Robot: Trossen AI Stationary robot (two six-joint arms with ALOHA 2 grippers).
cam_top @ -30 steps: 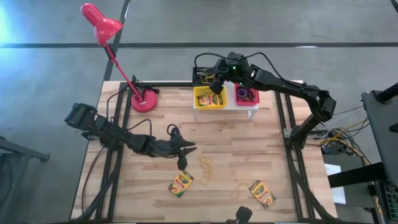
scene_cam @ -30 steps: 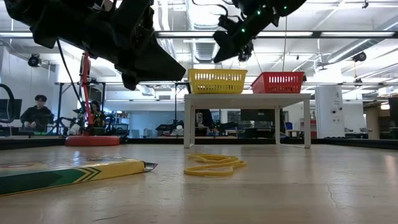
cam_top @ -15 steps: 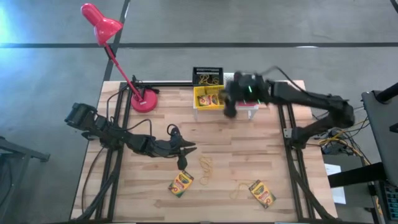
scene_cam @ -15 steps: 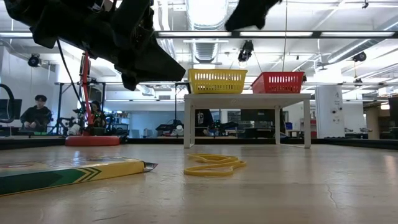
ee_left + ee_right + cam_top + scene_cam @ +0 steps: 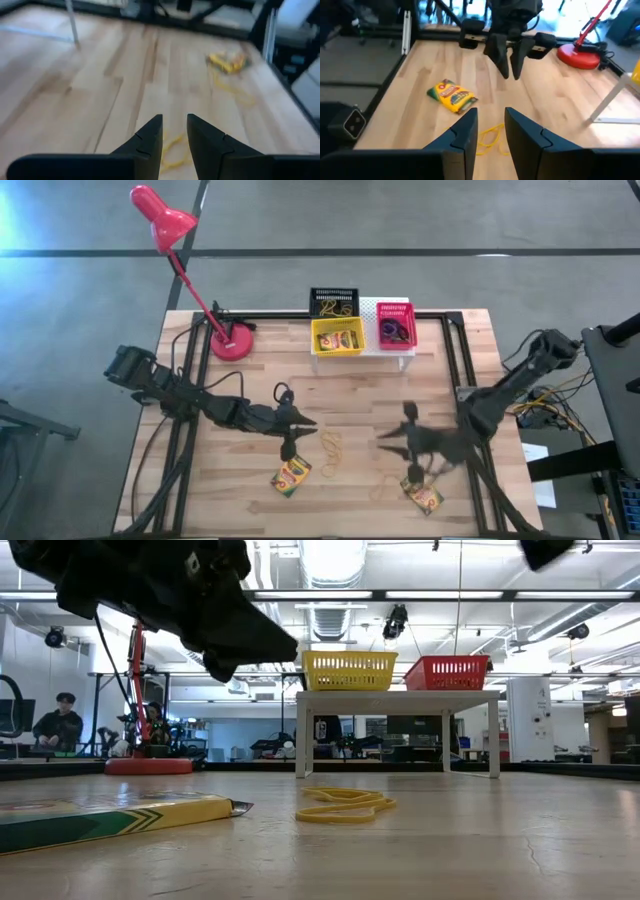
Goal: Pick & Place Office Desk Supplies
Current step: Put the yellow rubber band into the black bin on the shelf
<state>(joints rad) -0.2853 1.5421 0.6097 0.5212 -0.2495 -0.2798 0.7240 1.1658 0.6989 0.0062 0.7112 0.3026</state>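
The left gripper (image 5: 297, 442) hangs in the lower middle of the high view, just above a crayon box (image 5: 291, 475) that lies on the tabletop (image 5: 380, 395). In the left wrist view its two dark fingers (image 5: 150, 137) stand a little apart with a narrow gap, and nothing is between them. Under the tips a yellow rubber band (image 5: 172, 150) lies on the wood.

The right gripper (image 5: 412, 450) is in the lower right part of the high view, blurred, over the wood between the rubber bands (image 5: 331, 448) in the middle and a second crayon box (image 5: 422, 491) at the lower right edge. In the right wrist view its fingers (image 5: 465, 132) are parted by a small gap and they hold nothing. The same view shows the first crayon box (image 5: 451, 95) flat on the wood, and farther off the other arm's gripper (image 5: 509, 57) pointing down.

At the upper middle of the high view a white riser (image 5: 400, 350) carries a yellow basket (image 5: 337, 337) with a third crayon box inside and a pink-red basket (image 5: 396, 326) with small dark rings in it. A black basket (image 5: 333, 302) with tan rubber bands stands just behind the yellow one. The base of a red desk lamp (image 5: 231, 340) is at the upper left of the tabletop.

In the low view, a yellow rubber band (image 5: 345, 805) lies at the centre of the wood and a crayon box (image 5: 110, 821) lies at the lower left. The two baskets stand on the riser behind.
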